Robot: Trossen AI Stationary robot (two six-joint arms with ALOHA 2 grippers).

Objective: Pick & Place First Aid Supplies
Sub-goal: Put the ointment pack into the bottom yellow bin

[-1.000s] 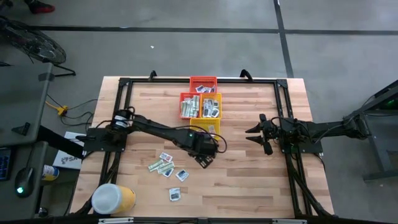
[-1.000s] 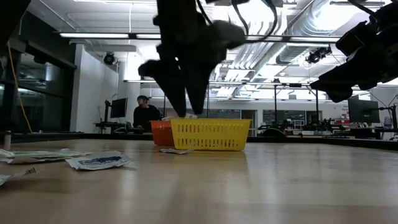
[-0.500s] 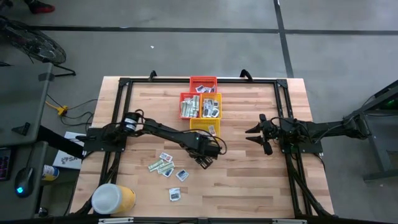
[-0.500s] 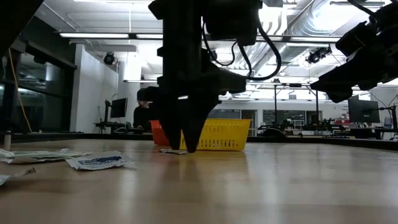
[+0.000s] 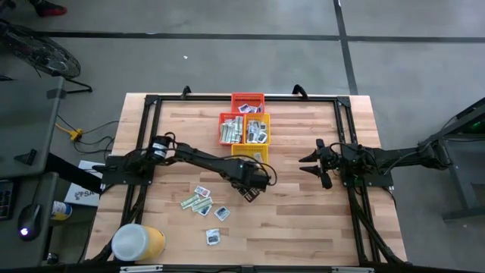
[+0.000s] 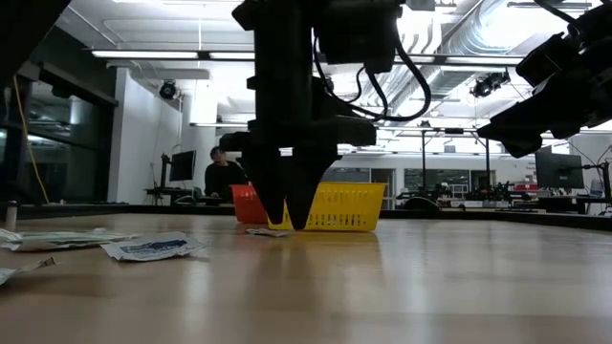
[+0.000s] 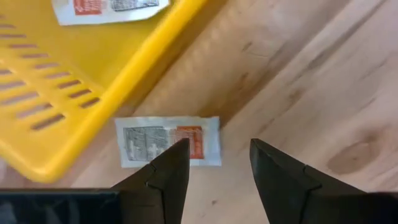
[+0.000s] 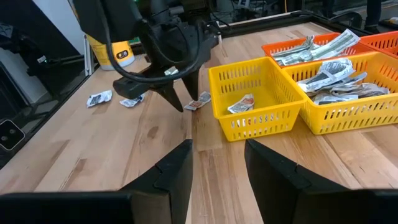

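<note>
Where the yellow basket (image 7: 93, 93) ends: packet (image 7: 168, 141) flat, seemingly just beyond left gripper (image 7: 214, 165); fingers spread, empty.

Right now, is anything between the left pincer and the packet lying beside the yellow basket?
Nothing visible. The left pincer hangs open just above the packet, which lies flat on bare wood beside the yellow basket.

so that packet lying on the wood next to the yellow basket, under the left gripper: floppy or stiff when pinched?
The packet looks paper-thin and lies flat on the table, so it is probably floppy and very light. With no raised edge, the open left gripper may slide it rather than lift it. It lies just clear of the yellow basket, which could stop that.
</note>
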